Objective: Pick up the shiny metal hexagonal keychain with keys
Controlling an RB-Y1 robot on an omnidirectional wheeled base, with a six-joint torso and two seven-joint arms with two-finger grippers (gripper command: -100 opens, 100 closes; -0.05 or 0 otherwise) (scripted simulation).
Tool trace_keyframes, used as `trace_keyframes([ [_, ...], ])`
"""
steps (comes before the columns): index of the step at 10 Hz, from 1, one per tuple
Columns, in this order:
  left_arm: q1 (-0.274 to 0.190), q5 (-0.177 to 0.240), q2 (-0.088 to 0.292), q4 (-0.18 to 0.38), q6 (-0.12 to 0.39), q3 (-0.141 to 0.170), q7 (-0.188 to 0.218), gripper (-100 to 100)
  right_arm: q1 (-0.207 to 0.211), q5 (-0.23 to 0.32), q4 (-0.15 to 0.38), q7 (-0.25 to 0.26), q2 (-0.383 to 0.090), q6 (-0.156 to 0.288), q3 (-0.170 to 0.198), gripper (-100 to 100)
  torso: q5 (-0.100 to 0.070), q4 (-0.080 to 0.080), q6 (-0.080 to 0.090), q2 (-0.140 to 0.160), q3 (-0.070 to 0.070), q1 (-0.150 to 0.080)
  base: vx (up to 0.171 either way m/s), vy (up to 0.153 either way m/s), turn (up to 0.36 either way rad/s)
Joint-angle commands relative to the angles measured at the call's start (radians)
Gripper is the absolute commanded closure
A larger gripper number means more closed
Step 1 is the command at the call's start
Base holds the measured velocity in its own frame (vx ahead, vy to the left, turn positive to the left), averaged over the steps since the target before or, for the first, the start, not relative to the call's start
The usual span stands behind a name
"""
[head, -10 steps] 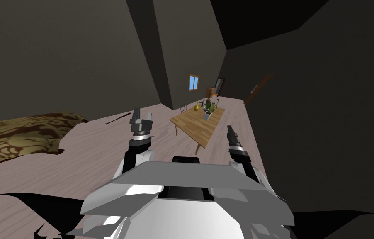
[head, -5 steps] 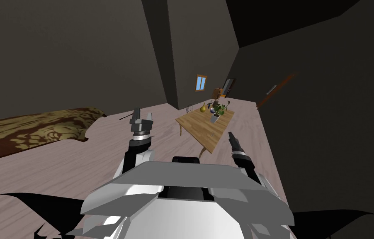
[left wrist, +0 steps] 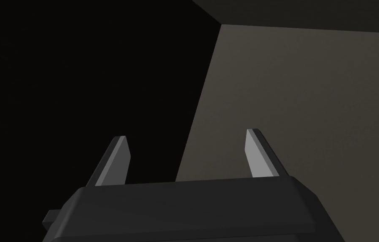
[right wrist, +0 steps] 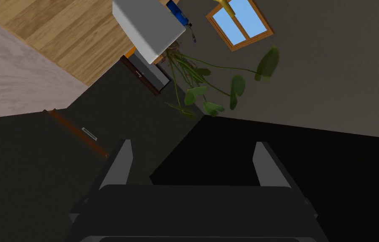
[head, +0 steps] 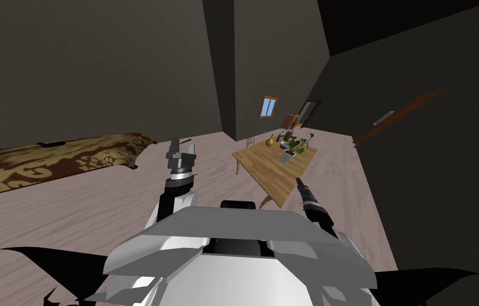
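Robot with both hands empty, fingers spread wide: left hand [head: 182, 144] raised, right hand [head: 299, 180] aimed at a wooden counter [head: 267, 167] ahead. The keychain cannot be made out, probably among clutter [head: 286, 142] at its far end. Likely light, hard, slippery; pinch the hexagon's flat edges.

I see a light wooden counter [head: 264, 171] bearing a white square plant pot [head: 288, 155]; a brown-and-gold patterned bedcover [head: 47, 162] lies left.
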Motion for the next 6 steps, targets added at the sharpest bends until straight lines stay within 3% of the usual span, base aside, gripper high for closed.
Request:
trace_keyframes([
  [1, 0.000, 0.000, 0.000, 0.000, 0.000, 0.000, 0.000, 0, -0.004, 0.006, 0.041, 0.006, -0.007, 0.016, -0.013, -100, 0.000, 0.000, 0.000, 0.000, 0.000, 0.000, 0.081, 0.040, 0.097],
  [2, 0.000, 0.000, 0.000, 0.000, 0.000, 0.000, 0.000, 0, -0.004, 0.006, 0.041, 0.006, -0.007, 0.016, -0.013, -100, 0.000, 0.000, 0.001, 0.001, 0.001, 0.000, 0.021, 0.024, -0.054],
  [4, 0.000, 0.000, 0.000, 0.000, 0.000, 0.000, 0.000, 0, 0.000, 0.019, 0.087, 0.018, -0.012, 0.039, -0.029, -100, 0.000, 0.001, 0.000, 0.004, 0.003, -0.001, 0.040, 0.033, 0.167],
  [6, 0.000, 0.000, 0.000, 0.000, 0.000, 0.000, 0.000, 0, 0.007, 0.045, 0.162, 0.043, -0.023, 0.082, -0.059, -100, 0.000, 0.001, 0.000, 0.003, 0.002, -0.001, 0.089, 0.052, 0.287],
])
